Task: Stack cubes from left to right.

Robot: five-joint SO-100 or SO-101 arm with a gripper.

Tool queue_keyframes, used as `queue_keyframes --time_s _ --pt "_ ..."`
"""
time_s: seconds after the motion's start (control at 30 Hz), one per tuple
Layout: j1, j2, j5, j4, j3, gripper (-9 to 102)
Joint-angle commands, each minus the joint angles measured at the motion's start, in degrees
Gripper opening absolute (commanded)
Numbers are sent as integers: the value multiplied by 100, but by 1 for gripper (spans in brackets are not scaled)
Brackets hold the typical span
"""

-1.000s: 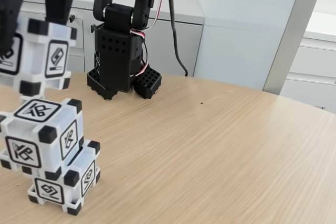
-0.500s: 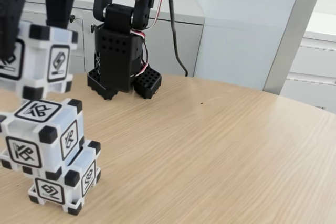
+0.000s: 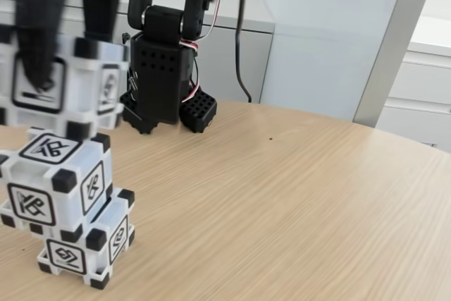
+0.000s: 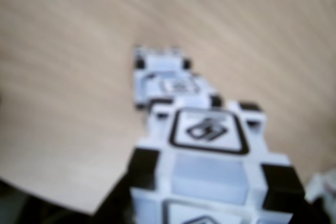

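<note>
- Fixed view: bright, even daylight; the pale wood worktop [image 3: 296, 202] is evenly lit, without glare
- Soft, faint shadow beside the stacked cubes [image 3: 60, 209] near the worktop's left edge
- Held cube [image 3: 60, 89] and the arm above it are smeared with motion blur
- Wrist view: wholly soft and out of focus, grain and cube [image 4: 210, 171] edges hazy

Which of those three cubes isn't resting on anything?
The top cube, held up by the black jaws. The middle cube sits on the bottom cube, which rests on the table.
</note>
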Motion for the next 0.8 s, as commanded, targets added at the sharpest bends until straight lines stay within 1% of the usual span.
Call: queue_keyframes --time_s 0.0,0.77 --pt "-35 114 26 132 -149 0" --pt "70 0 -193 141 -132 0"
